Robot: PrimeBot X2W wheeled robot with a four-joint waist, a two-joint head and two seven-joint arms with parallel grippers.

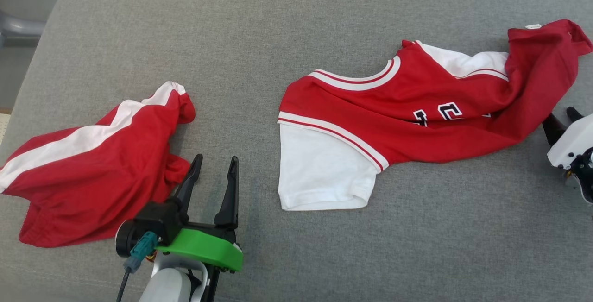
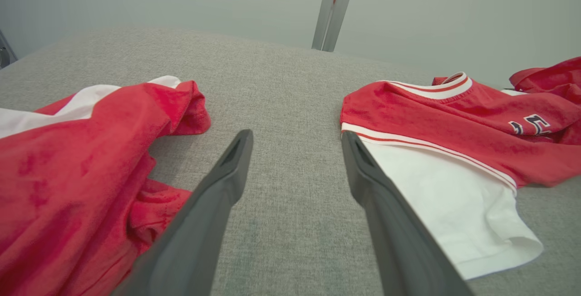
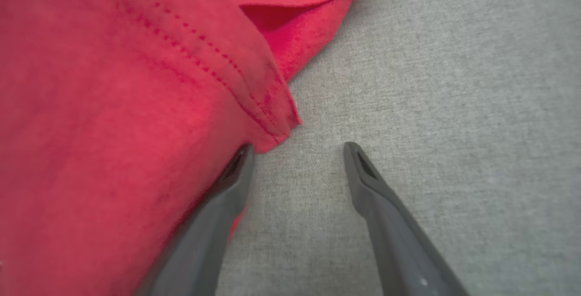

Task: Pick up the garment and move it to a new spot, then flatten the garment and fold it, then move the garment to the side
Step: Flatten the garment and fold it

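Note:
A red jersey garment [image 1: 417, 121] with white sleeves and a striped collar lies crumpled across the right half of the grey cushion. My right gripper [image 1: 560, 114] stands open at its right hem; in the right wrist view the red hem [image 3: 113, 105] lies over the left finger and nothing sits between the fingers of this gripper [image 3: 298, 147]. A second garment, red shorts [image 1: 92, 172] with a white side stripe, lies bunched at the left. My left gripper [image 1: 216, 158] is open just right of the shorts, over bare cushion between the shorts [image 2: 68, 164] and the jersey [image 2: 454, 123].
The grey fabric cushion [image 1: 287, 28] carries everything; its rounded left edge drops off to the floor. Bare cushion lies behind both garments and along the front. A metal post [image 2: 333, 10] stands beyond the far edge against a pale wall.

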